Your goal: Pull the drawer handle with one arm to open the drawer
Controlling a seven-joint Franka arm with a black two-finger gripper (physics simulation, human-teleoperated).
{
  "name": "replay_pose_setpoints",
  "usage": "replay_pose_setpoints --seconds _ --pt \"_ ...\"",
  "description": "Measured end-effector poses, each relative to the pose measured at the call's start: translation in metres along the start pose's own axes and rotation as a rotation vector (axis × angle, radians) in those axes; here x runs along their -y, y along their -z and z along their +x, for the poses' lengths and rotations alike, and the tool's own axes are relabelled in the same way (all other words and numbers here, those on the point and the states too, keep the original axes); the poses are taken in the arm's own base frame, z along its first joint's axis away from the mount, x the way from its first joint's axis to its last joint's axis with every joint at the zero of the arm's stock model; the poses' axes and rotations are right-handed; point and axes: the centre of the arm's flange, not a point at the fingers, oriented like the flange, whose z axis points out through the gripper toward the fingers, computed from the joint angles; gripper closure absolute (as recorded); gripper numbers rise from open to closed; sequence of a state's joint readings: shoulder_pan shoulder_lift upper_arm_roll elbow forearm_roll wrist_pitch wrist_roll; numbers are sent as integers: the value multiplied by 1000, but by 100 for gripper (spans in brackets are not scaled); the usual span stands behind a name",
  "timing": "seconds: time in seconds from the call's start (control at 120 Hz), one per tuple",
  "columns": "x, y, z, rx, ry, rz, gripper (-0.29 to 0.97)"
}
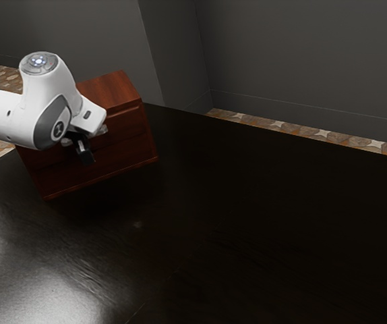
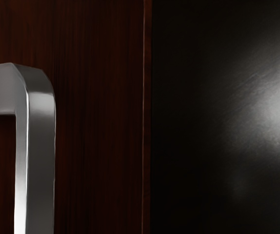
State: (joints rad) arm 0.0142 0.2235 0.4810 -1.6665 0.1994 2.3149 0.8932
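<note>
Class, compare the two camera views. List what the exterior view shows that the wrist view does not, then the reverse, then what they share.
Exterior view's own: the white arm, its black gripper, the grey walls and a patterned floor strip.
Wrist view's own: a close look at the silver handle, with its bent corner standing out against the wood.
Shared: the red-brown wooden cabinet and the dark glossy table.
</note>
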Motion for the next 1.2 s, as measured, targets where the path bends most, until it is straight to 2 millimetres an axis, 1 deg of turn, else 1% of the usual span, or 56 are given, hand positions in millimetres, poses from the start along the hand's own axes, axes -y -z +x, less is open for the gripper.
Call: replay_pose_setpoints --seconds 0.108,0.258,0.317,0.5,0.6,0.742,0.817,0.95,0.992,1.117,1.2 --pt "-6 2 2 -6 -10 -9 2" --pt "-12 7 -6 -14 -7 -23 3" --pt "-14 8 -7 -17 -8 -28 2" --pt "-26 13 2 -37 -26 -41 1" --pt "-31 18 -3 -45 -25 -51 0" --pt "-38 17 -8 -46 -25 -67 -1" --pt "-44 16 -5 -50 -32 -75 0" --pt "-54 23 8 -68 -56 -79 2" --pt "-57 24 10 -72 -61 -81 1" --pt "-63 25 8 -74 -64 -92 0" --pt "-66 27 4 -77 -62 -97 2"
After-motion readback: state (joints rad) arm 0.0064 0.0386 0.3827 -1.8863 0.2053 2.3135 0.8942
